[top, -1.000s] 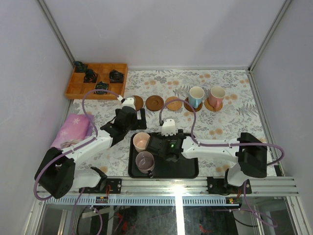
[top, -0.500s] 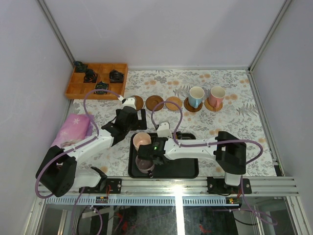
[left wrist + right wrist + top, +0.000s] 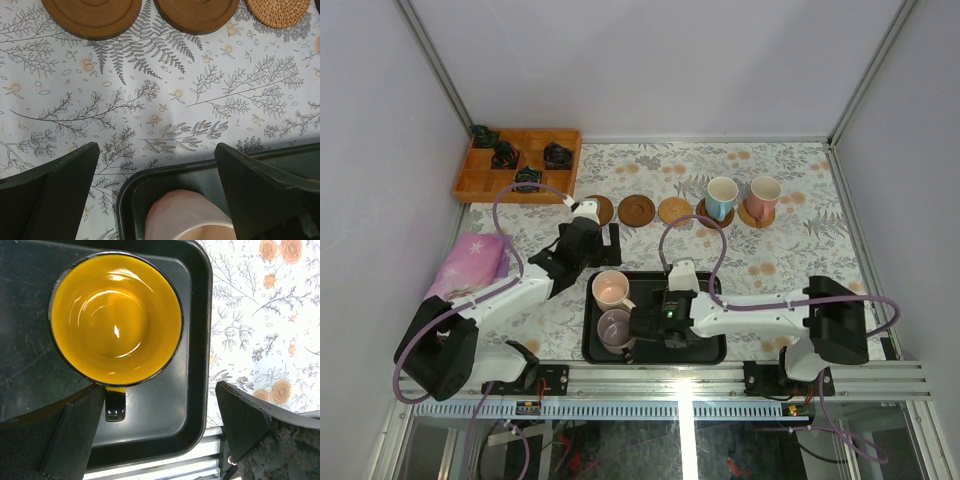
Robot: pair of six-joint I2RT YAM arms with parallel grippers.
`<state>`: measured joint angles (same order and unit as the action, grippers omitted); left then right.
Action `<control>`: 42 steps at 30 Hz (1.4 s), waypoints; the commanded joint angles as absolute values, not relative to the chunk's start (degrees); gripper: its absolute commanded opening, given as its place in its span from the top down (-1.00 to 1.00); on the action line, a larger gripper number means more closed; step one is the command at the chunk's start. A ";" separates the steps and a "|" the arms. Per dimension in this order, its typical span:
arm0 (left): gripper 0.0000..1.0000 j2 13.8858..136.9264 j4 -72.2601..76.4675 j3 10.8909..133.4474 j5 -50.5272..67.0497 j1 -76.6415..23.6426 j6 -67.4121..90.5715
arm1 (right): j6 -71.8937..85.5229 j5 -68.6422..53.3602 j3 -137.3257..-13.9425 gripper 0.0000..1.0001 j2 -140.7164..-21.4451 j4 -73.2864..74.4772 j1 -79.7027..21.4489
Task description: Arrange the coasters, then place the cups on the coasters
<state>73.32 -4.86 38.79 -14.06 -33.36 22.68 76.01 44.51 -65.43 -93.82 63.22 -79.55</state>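
Right end effector (image 3: pixel 160 386), jaws apart, hovers over yellow cup (image 3: pixel 116 318) in corner of black tray (image 3: pixel 197 340); I'd centre on the rim clear of handle (image 3: pixel 115 407), descend straight, close gently; left end effector (image 3: pixel 156 146) also apart, near pale pink cup (image 3: pixel 182 215).

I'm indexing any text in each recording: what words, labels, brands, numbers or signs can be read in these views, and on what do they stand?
No text can be read in any view.
The tablecloth has only printed ferns and flowers, no words.
The yellow cup, pink cup and black tray show no print.
The small coloured tags at the bottom of the top view are too small to read.
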 commanded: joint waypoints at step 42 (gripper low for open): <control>-1.00 76.15 -4.47 40.59 -15.27 -34.03 23.76 | 59.23 33.48 -44.74 -0.06 -79.67 32.30 -71.81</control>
